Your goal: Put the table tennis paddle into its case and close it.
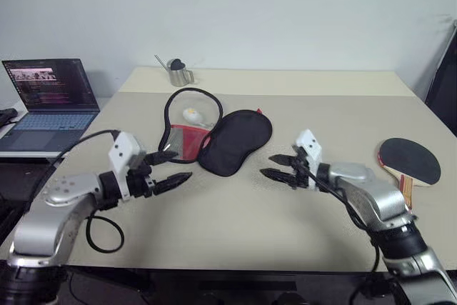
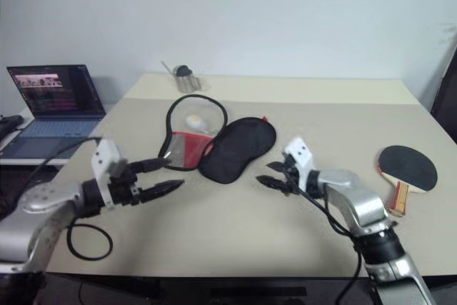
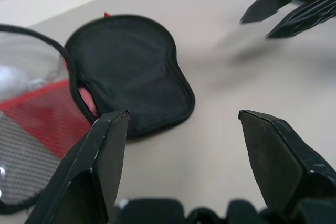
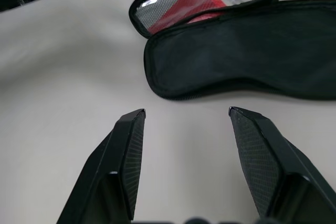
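While lying unzipped near the middle of the table (image 1: 285,248), spread open: the case (image 1: 232,141), black flap folded toward the right, red mesh part to the left of it. Inside the zipper loop behind the red part, a small white ball (image 1: 191,114). Well to the right of the case, near the table's right edge, flat and face up: the table tennis paddle (image 1: 409,162), handle pointing toward the near edge, untouched. Just left of the case, above the table: the left gripper (image 1: 171,169), fingers wide apart, holding nothing, tips aimed at the red part. Just right of the case: the right gripper (image 1: 280,166), fingers also spread, empty, pointing at the black flap. Behind the case, at the far edge, a small metal pitcher (image 1: 177,73). Far left of the case, off the table, an open laptop (image 1: 50,101).
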